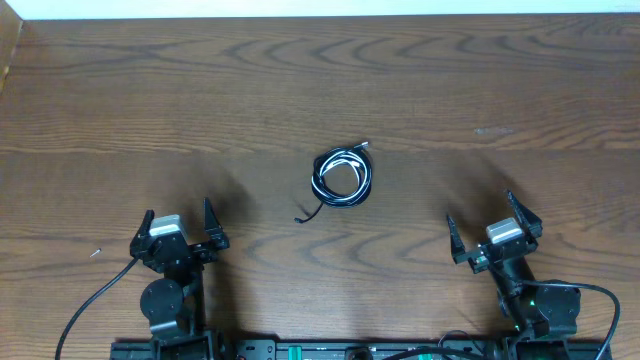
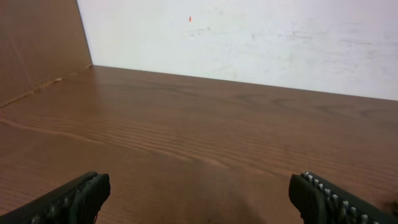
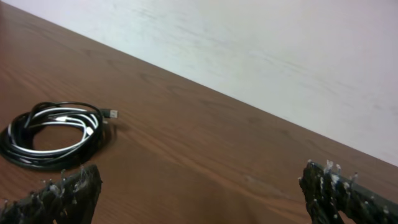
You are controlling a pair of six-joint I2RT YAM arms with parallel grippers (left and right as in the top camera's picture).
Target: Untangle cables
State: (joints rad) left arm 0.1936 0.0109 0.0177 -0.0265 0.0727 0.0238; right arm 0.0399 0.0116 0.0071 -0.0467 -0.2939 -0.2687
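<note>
Fingers (image 2: 74, 198) on the left gripper (image 1: 180, 212) are spread wide with nothing but bare table (image 1: 300, 80) between them, and it's the same deal on the right gripper (image 1: 481, 210): both pads apart, nothing held. The cables (image 1: 343, 178) sit out ahead of both sets of fingers, roughly in the middle between the two grippers, well apart from either one. For the left fingers that's forward and off to the right; for the right fingers it's forward and to the left. In the right wrist view the bundle shows up just past the left-hand finger: a flat coil, white cord looped in with the black ones, and a small plug (image 3: 112, 114) poking out on the side nearer the gap between the fingers. From overhead one black end (image 1: 305, 215) trails out of the coil back toward the grippers. The left wrist view only catches wood and a pale wall (image 2: 249, 37) beyond its fingers.
</note>
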